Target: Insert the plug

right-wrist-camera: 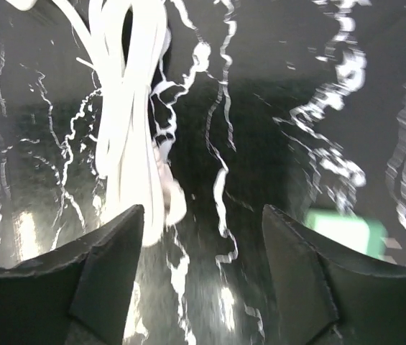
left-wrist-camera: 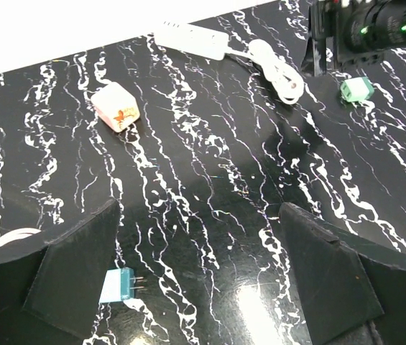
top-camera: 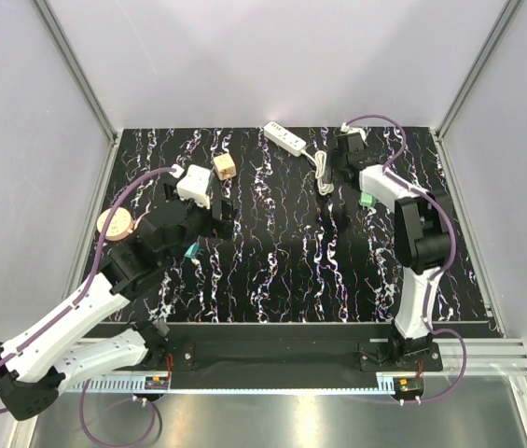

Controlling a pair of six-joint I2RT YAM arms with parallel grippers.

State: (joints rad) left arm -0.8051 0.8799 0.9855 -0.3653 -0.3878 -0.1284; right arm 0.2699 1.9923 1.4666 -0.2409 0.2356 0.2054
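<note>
The plug (top-camera: 367,199) is a small light-green body lying on the black marbled table, right of the white coiled cord (top-camera: 324,174). In the right wrist view the plug (right-wrist-camera: 343,230) shows blurred, partly behind the right finger, with the cord (right-wrist-camera: 127,108) at the left finger. My right gripper (right-wrist-camera: 203,215) hovers open over bare table between cord and plug, holding nothing. The white power strip (top-camera: 284,138) lies at the far edge. My left gripper (left-wrist-camera: 199,244) is open and empty at the table's left; its view also shows the plug (left-wrist-camera: 356,89) and the strip (left-wrist-camera: 192,39).
A teal two-pin block (left-wrist-camera: 118,284) lies beside the left gripper's left finger. A tan cube (top-camera: 224,166) and a round tan disc (top-camera: 116,224) sit at the left. Grey walls enclose the table.
</note>
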